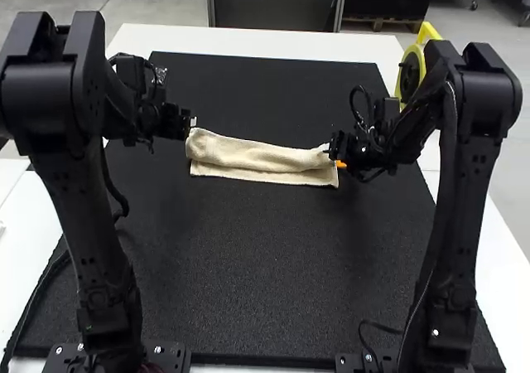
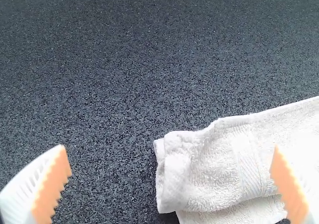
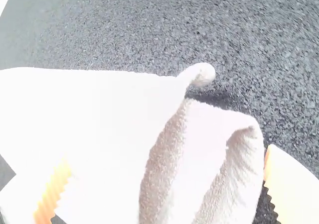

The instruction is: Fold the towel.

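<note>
Your towel [image 1: 263, 157] lies as a long, narrow folded strip on the black mat [image 1: 273, 265], between the two arms, with a flat under-layer showing along the side nearer you. In the right wrist view, its end is loosely creased, the cloth curling up at one edge. At one end you have the left tool [image 1: 191, 124], its fingers spread wide; at the other, the right tool [image 1: 334, 157] is open too, with cloth between its fingers. The mat covers most of your white counter [image 1: 248, 40].
</note>
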### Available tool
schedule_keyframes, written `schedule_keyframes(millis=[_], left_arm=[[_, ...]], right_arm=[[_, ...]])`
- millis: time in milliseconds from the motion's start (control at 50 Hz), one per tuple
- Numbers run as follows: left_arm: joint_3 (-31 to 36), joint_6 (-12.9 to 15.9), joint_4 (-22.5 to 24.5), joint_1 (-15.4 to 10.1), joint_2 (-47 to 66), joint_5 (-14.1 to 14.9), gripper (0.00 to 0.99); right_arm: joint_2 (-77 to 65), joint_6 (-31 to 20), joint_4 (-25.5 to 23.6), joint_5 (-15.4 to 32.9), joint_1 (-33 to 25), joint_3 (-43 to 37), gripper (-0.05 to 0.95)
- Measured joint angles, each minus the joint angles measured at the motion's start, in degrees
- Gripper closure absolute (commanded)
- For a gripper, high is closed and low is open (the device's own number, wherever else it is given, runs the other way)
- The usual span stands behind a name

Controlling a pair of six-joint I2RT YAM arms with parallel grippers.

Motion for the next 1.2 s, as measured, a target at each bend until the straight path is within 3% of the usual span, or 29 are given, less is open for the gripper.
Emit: schedule_keyframes(millis=[60,480,1200], left_arm=[[-0.02,0.0,0.22,0.0,0.0,0.0,0.056],[-1.11,0.17,0.37,0.02,0.0,0.04,0.056],[-3.19,0.2,0.72,0.0,0.0,0.46,0.056]], right_arm=[[0.17,0.0,0.09,0.44,0.17,0.15,0.13],[1.49,0.04,0.42,2.05,1.07,0.24,0.92],[-5.01,3.28,0.2,2.05,1.57,0.26,0.92]])
